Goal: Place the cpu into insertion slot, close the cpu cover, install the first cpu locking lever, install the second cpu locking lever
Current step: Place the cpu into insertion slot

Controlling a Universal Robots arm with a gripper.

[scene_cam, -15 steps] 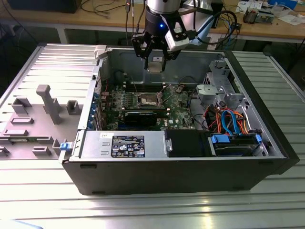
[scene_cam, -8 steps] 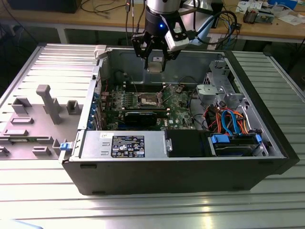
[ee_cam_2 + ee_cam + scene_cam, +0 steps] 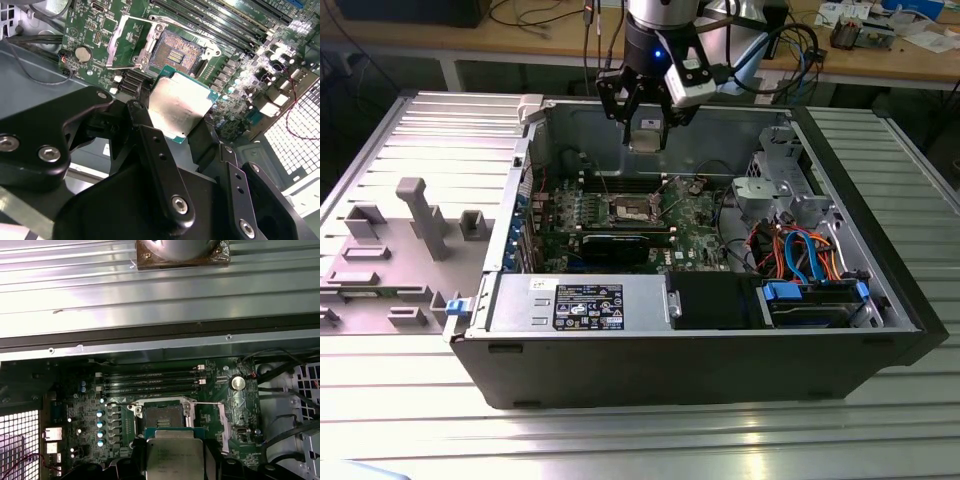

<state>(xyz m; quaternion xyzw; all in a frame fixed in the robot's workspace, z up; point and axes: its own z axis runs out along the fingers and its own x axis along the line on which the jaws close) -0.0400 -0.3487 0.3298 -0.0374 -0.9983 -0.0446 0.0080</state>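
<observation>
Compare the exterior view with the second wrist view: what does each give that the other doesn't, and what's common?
Exterior view: the whole open case, the grey power supply, blue drive cables and a grey fixture tray at the exterior view's left. Second wrist view: the cpu with its metal top up close, the bare contacts of the insertion slot, a coin cell. Shared: the gripper shut on the cpu above the motherboard, slot empty.
</observation>
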